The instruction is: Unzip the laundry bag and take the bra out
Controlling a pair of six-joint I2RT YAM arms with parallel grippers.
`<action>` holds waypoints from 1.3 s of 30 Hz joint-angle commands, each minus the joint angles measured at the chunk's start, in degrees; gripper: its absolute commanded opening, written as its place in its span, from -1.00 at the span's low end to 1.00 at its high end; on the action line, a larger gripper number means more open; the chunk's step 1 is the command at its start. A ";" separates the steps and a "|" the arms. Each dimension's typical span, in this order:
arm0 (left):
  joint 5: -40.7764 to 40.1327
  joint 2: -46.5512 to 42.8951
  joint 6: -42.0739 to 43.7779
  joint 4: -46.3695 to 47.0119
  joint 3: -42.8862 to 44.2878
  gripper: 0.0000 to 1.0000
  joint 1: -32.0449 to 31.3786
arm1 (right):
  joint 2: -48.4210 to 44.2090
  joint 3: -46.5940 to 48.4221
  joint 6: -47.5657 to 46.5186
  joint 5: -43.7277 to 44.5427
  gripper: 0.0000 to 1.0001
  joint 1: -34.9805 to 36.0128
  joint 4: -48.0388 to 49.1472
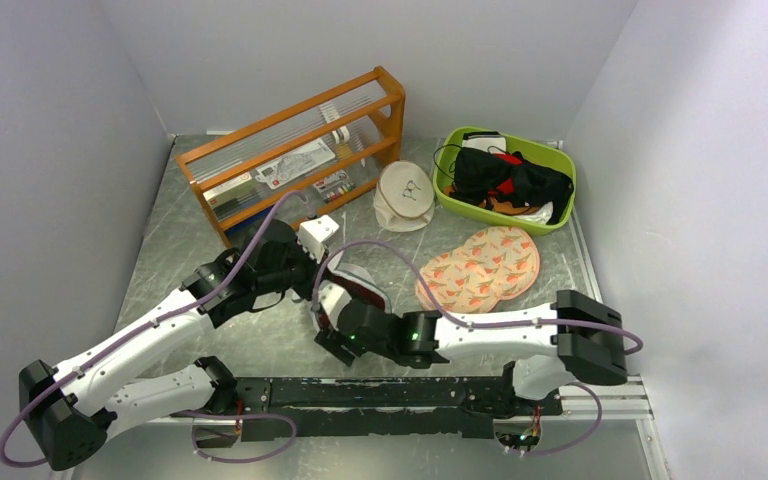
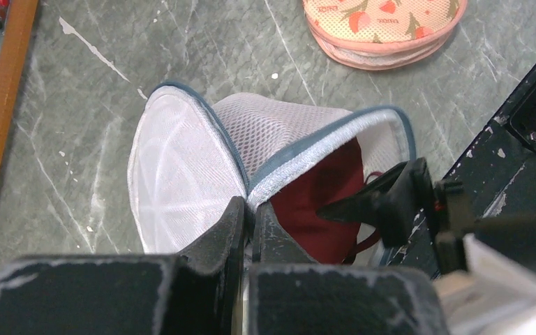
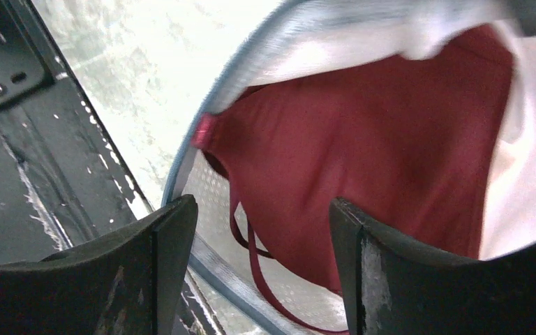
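The laundry bag (image 2: 181,174) lies on the table (image 1: 260,345) close to the black rail (image 1: 380,392) at the near edge, between the two grippers. Its mouth gapes: one round mesh face stands up on the left in the left wrist view, and the grey-blue edged rim curves away to the right. The left gripper (image 2: 249,213) has its fingers pressed together on that rim, pinching it where the two edges meet. The bra (image 3: 363,153), dark red, sits inside the open bag, under the raised rim, with thin red straps trailing over the mesh at the lower edge of the opening. The right gripper (image 3: 259,209) is at the mouth with its fingers spread wide, one on each side of the bra's lower part; neither finger visibly presses the fabric.

Farther out on the table, to the right, lies a two-lobed peach pad (image 1: 480,268) with orange prints, apart from the bag. Beyond it a small cream pouch (image 1: 405,195) rests just beside a green basket (image 1: 541,152), which holds black clothing (image 1: 505,180). To the left of the pouch, a wooden rack (image 1: 397,110) stands slantwise at the back of the table.
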 commanded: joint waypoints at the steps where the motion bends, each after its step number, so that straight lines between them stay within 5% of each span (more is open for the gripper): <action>1: 1.84 -1.11 0.67 4.01 -0.45 -0.86 -0.07 | 4.70 3.18 -2.58 7.15 0.43 3.79 -1.17; 11: 2.65 -0.48 0.90 4.02 -0.49 -0.86 -0.07 | 6.83 4.30 -0.05 23.69 0.35 5.58 1.18; 24: 2.91 -0.52 0.87 4.11 -0.52 -0.86 -0.07 | 0.03 -1.10 3.44 22.02 -0.62 3.49 11.29; 28: 2.87 -0.53 0.93 4.03 -0.47 -0.86 -0.07 | -0.05 -0.88 4.20 20.40 -0.61 2.95 10.72; 39: 2.51 -0.68 0.89 3.94 -0.52 -0.86 -0.07 | -3.81 -3.03 7.06 11.49 -0.07 1.08 11.07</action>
